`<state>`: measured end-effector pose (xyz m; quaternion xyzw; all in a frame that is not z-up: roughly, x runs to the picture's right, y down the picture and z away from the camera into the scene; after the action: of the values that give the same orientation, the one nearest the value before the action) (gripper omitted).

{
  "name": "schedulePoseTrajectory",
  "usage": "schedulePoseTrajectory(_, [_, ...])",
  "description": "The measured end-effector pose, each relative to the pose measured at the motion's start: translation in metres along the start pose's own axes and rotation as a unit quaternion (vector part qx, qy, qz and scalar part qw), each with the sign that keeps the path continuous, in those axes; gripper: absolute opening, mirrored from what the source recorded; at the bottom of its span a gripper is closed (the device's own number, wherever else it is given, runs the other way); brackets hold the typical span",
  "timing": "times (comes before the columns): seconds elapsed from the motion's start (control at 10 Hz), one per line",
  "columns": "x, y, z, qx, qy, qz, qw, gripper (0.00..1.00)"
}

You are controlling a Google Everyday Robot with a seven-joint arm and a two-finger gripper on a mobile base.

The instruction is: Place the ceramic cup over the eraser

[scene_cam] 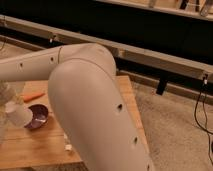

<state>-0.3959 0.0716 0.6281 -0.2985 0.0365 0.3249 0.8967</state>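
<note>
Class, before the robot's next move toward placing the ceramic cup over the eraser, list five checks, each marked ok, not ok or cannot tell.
1. Find the gripper: ok, at the view's left edge, just above the ceramic cup.
2. Cup firmly held: cannot tell.
3. Eraser found: cannot tell; a small white piece lies near the table's front edge beside the arm, perhaps it.
4. Cup over eraser: not ok; the cup is by the purple bowl, apart from that piece.
5. The orange thing off the path: ok, behind the bowl.
</note>
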Motion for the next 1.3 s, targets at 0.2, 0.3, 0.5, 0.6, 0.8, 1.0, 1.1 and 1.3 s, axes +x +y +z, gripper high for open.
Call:
schedulePoseTrajectory(0.2, [0.005,-0.017,-0.003,0.003,-0.003,0.019,0.9998,0.0])
schedulePoseTrajectory(0.3, [0.007,-0.03,-0.002,0.0,-0.003,0.034,0.9994,0.0])
schedulePoseTrajectory(0.5, [0.006,-0.056,0.0,-0.006,-0.005,0.056,0.9984,0.0])
schedulePoseTrajectory(0.6, [0.005,-0.068,0.0,-0.005,-0.004,0.063,0.998,0.0])
schedulePoseTrajectory(0.8, [0.0,-0.098,-0.002,0.006,0.0,0.076,0.9971,0.0])
schedulePoseTrajectory(1.0, [-0.006,-0.115,-0.005,0.015,0.005,0.083,0.9964,0.0])
schedulePoseTrajectory(1.1, [-0.008,-0.12,-0.005,0.016,0.007,0.087,0.9961,0.0])
schedulePoseTrajectory(1.3, [-0.009,-0.141,-0.006,0.018,0.006,0.102,0.9946,0.0])
